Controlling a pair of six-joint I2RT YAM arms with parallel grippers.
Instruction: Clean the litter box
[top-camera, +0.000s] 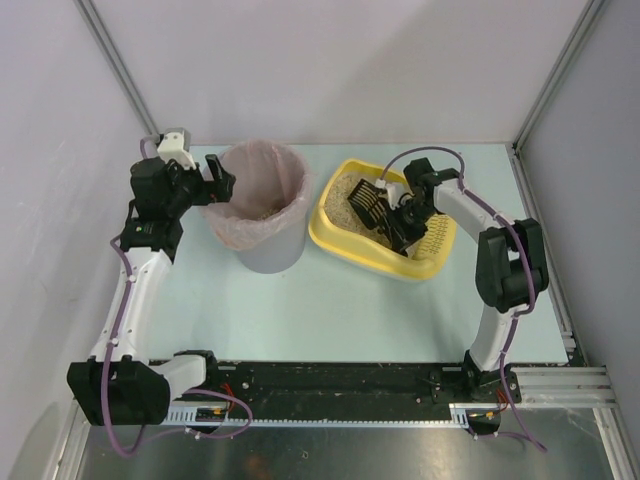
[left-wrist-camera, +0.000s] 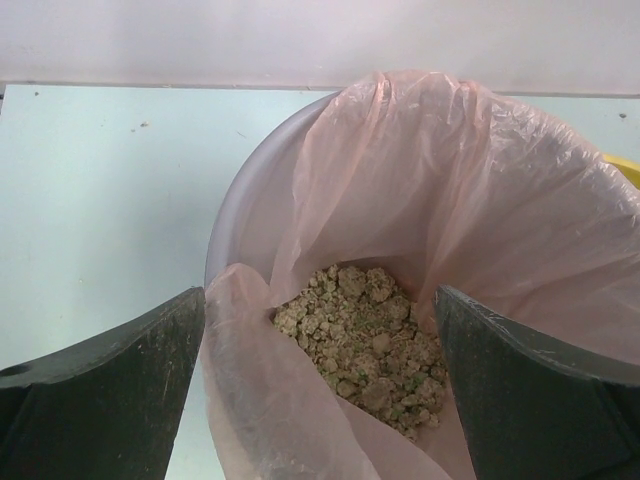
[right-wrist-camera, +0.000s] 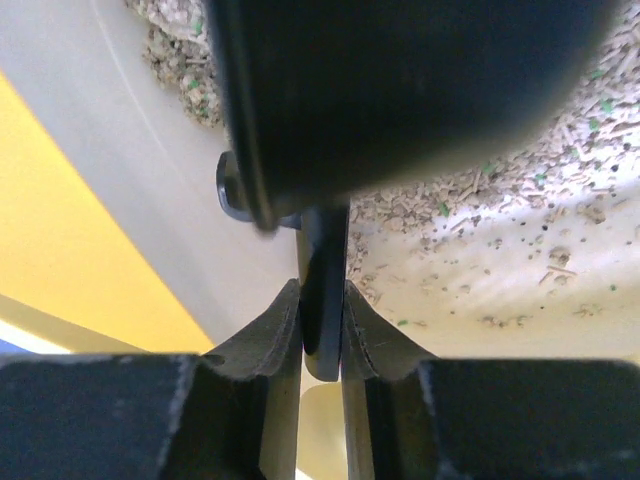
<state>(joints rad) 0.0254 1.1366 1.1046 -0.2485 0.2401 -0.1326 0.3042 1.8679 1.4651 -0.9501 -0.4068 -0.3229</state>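
Table (top-camera: 330, 310): enclosed by walls at the back, left and right. A broad open strip lies between the arm bases and the two containers.

Litter box (top-camera: 330, 240): sits on the table right of centre, towards the back. It is just beside the bin (top-camera: 262, 250), with only a narrow gap between them, and some bare table separates it from the table's right edge. Its long axis runs diagonally, from the far left to the near right. The slotted rim (top-camera: 436, 238) is at the near-right end, pointing towards the right arm. Litter (top-camera: 345, 195) covers part of the floor.

Right gripper (top-camera: 398, 218): inside the box, over its middle. The jaws are narrow, and the fingers (right-wrist-camera: 275, 330) are clamped on the thin handle of the black scoop (top-camera: 368, 200). The scoop's head lies towards the far-left end of the box.

Left gripper (top-camera: 218, 185): at the left rim of the bin, jaws spread wide and holding nothing. In the left wrist view its fingers (left-wrist-camera: 100, 400) flank the pink bag (left-wrist-camera: 450, 180), with clumps (left-wrist-camera: 365, 335) at the bottom.
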